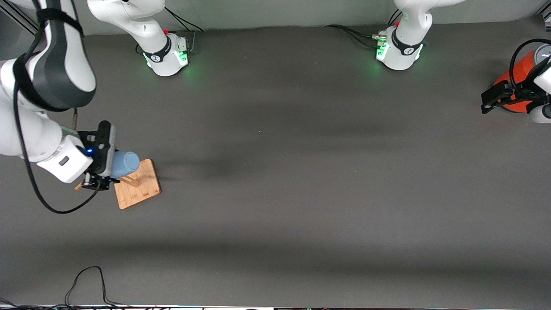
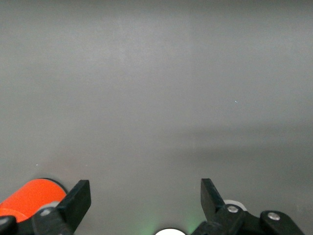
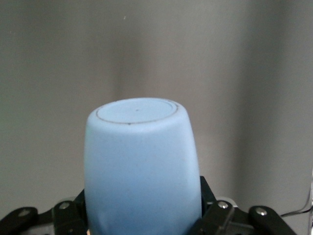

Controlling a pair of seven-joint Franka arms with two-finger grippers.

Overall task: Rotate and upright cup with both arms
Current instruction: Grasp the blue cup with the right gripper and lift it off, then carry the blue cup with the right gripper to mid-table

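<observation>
A small, plain light-blue tapered cup point(image 1: 125, 163) lies sideways, clamped in the right gripper point(image 1: 100, 170) above a wooden board point(image 1: 140, 187). The left gripper point(image 2: 145, 198) waits open beside an orange can point(image 1: 516, 77).

A wooden board point(image 1: 138, 186) lies well apart from an orange can point(image 1: 516, 73).
</observation>
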